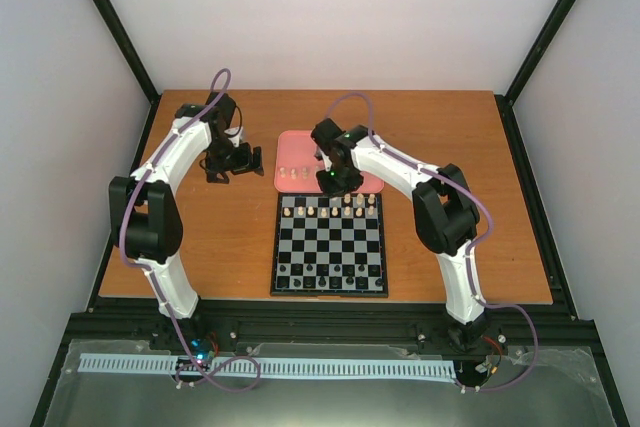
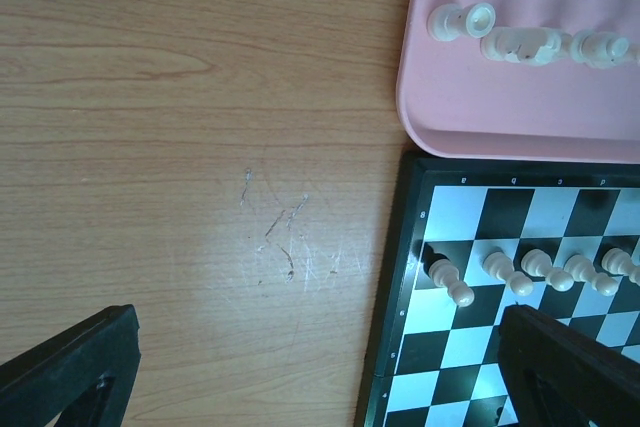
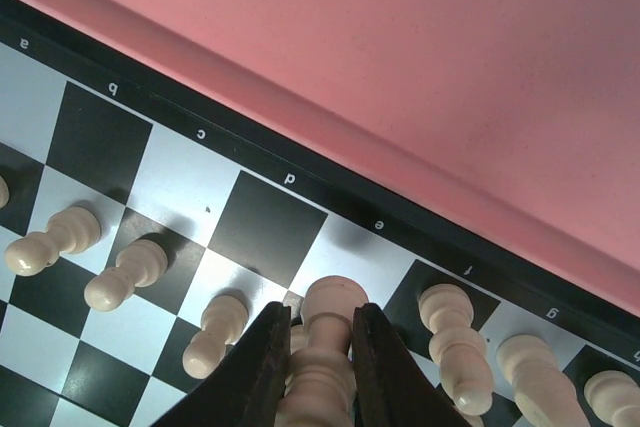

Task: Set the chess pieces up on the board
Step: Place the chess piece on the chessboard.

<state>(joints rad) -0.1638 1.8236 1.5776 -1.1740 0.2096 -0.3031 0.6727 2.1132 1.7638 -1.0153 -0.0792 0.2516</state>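
My right gripper point(image 3: 320, 319) was clamped on a cream chess piece point(image 3: 333, 299), held upright over the board point(image 3: 265, 217) at its far rows, in among a line of pawns point(image 3: 128, 272). The pink tray point(image 3: 450, 97) lay just beyond the board's edge. My left gripper point(image 2: 320, 377) hung wide open above the table point(image 2: 150, 147).

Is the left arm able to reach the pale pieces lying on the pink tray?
Probably yes. The left hand hangs open beside the pink tray, only bare table between, and the pieces lie at its nearer end. The right hand is farther along, over the board.
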